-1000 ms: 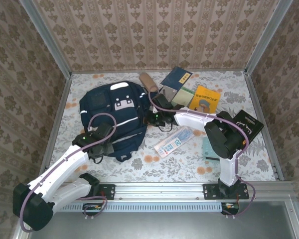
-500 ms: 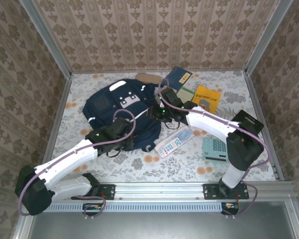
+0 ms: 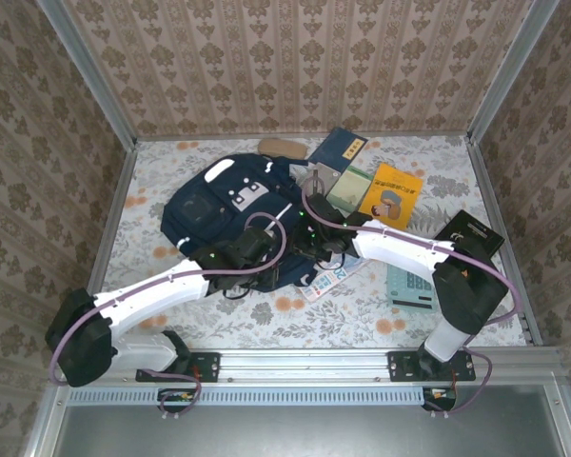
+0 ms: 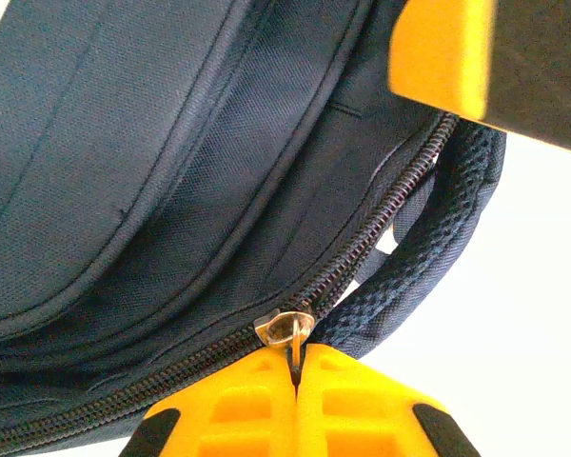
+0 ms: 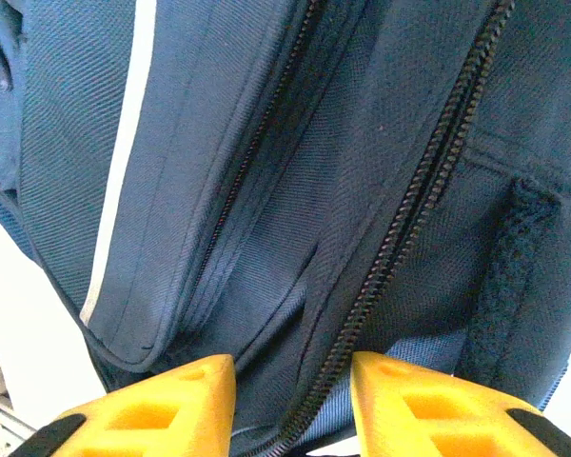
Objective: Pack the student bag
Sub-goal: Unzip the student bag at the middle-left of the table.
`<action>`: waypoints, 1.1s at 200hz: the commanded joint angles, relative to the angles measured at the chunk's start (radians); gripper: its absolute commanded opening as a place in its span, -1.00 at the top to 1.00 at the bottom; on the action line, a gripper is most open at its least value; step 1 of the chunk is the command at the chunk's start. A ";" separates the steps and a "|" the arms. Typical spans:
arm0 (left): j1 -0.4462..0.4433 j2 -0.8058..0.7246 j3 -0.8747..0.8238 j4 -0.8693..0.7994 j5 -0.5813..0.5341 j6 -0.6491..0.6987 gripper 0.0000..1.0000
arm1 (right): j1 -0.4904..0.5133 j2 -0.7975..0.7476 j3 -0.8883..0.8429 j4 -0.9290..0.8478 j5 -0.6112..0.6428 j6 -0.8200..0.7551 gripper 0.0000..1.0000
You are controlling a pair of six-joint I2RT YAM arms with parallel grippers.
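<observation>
**Operator:** What is the left gripper (image 4: 295,360) doing?

**Technician:** Its fingers are pressing together, pinching the zipper pull (image 4: 284,327) of the student bag (image 3: 205,205). The left arm is stretching forward and rightward, low over the table (image 3: 362,307).

**Operator:** And the right gripper (image 5: 293,386)?

**Technician:** Its fingers are standing apart, straddling a zipper track (image 5: 409,228). The right arm is bending leftward at the elbow. The bag is lying left of centre, toward the table's far edge.

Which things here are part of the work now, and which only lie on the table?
In use: bag; zip pull, pinched by left fingers; right fingers astride the bag's zip.
Lying untouched, perhaps for packing later: blue book; green book; yellow book; calculator; black item.
</observation>
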 commanded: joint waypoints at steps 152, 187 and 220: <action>0.393 -0.033 0.059 -0.494 -0.167 0.015 1.00 | -0.106 -0.112 -0.063 -0.005 0.075 -0.086 1.00; 0.519 0.047 0.066 -0.478 -0.226 0.043 1.00 | -0.126 -0.155 -0.088 0.006 0.066 -0.110 1.00; 0.631 0.119 0.077 -0.425 -0.255 0.034 1.00 | -0.143 -0.181 -0.120 0.024 0.051 -0.120 1.00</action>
